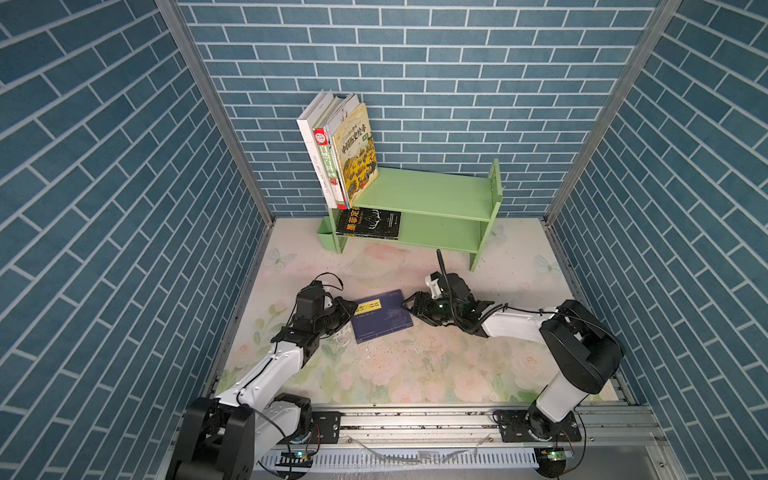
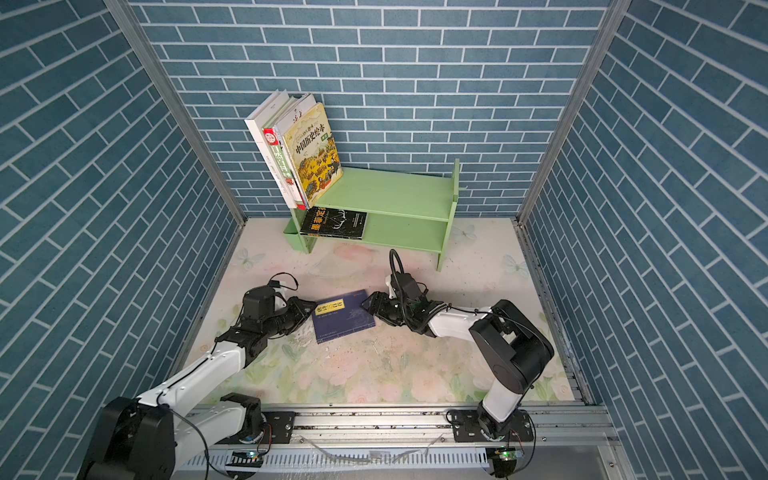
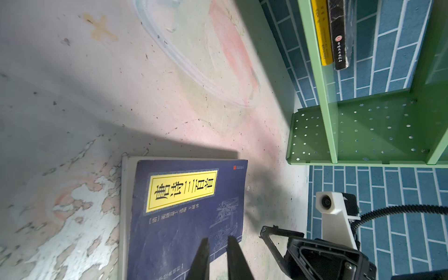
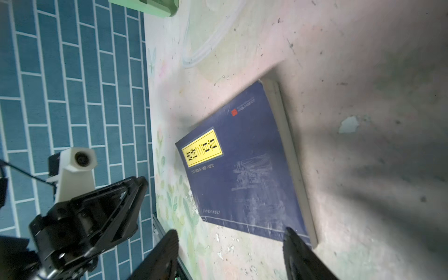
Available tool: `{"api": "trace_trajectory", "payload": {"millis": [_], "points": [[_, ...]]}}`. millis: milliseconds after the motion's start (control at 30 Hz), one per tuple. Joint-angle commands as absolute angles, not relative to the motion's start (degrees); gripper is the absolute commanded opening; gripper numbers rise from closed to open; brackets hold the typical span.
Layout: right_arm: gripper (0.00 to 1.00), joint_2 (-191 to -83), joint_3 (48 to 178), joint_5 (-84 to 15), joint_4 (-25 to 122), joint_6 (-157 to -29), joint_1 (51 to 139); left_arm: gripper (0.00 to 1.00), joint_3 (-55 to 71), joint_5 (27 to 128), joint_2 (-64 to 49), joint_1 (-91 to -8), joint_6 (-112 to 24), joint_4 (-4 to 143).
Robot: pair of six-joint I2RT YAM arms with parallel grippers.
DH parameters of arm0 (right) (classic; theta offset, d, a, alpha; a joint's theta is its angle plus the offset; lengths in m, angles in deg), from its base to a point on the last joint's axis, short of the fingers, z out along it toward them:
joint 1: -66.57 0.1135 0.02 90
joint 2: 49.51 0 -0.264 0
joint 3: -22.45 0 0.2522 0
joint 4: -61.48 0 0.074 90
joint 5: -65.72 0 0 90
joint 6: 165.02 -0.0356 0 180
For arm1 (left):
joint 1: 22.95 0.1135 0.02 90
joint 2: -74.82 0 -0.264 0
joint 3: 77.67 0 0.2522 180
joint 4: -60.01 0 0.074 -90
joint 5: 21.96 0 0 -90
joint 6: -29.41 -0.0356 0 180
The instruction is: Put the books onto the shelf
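**Mia:** Where is the navy book?

**Tom:** It lies on the counter, in the middle of the frame in both top views. It is well apart from the shelf, which stands in the upper middle against the back wall.

**Mia:** What are the arms doing?

**Tom:** The left end effector sits at the book's left edge. Its two fingers are squeezed close together there. They are not pinching the edge: the left wrist view shows them above the book. The right end effector is just beside the book's right edge. Its fingers are spread wide and it holds nothing.

**Mia:** So which step is this?

**Tom:** Picking up this book, I'd say. The leaning books stand at the left end of the top tier. A black book lies flat at the left end of the bottom tier. I see no other book on the counter.

**Mia:** What comes next?

**Tom:** One arm must get a grip on the book and lift it without letting it slip. Then it must carry the book up the frame to the shelf. The right half of both tiers has room. The other arm should move out of the way.
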State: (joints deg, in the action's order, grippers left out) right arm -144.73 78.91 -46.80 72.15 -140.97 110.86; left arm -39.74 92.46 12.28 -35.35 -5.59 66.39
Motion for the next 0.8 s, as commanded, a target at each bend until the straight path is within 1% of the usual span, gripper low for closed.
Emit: {"api": "trace_trajectory", "payload": {"millis": [0,33,100,133,200,267,333,400,567,700,767], "points": [[0.72,-144.0,73.0,-46.8,85.3,-150.6,111.0,0.15,-37.2,95.0,10.6,-36.0,-4.0,64.2],[0.72,-143.8,71.7,-45.7,86.3,-151.0,111.2,0.15,-36.2,94.9,10.3,-36.0,-5.0,66.2],[0.72,-143.2,71.1,-43.3,83.9,-150.0,111.7,0.21,-34.1,93.2,9.9,-36.1,-8.8,73.0],[0.72,-143.0,71.7,-42.4,81.8,-148.5,111.9,0.25,-33.4,91.9,10.1,-36.1,-10.8,76.3],[0.72,-142.9,74.1,-40.8,76.6,-144.9,112.0,0.38,-33.2,89.8,10.6,-36.1,-13.6,80.1],[0.71,-143.0,77.5,-39.6,70.8,-140.6,112.1,0.45,-33.4,87.9,10.8,-36.0,-14.5,84.1],[0.7,-143.5,81.3,-39.1,65.4,-137.6,112.0,0.57,-34.5,88.1,11.1,-36.1,-13.8,85.7],[0.69,-144.3,84.0,-39.3,61.8,-135.5,112.0,0.63,-36.8,88.6,12.0,-36.3,-11.7,85.7],[0.67,-146.9,87.4,-39.7,58.8,-131.3,112.0,0.69,-40.0,88.8,16.3,-36.9,-7.7,87.6],[0.67,-149.1,92.5,-38.9,56.7,-122.6,112.0,0.7,-40.3,89.5,21.7,-38.0,-4.5,90.7],[0.67,-151.2,97.0,-39.7,55.6,-117.6,112.0,0.72,-40.6,89.0,24.7,-39.9,-2.3,92.3]]}}
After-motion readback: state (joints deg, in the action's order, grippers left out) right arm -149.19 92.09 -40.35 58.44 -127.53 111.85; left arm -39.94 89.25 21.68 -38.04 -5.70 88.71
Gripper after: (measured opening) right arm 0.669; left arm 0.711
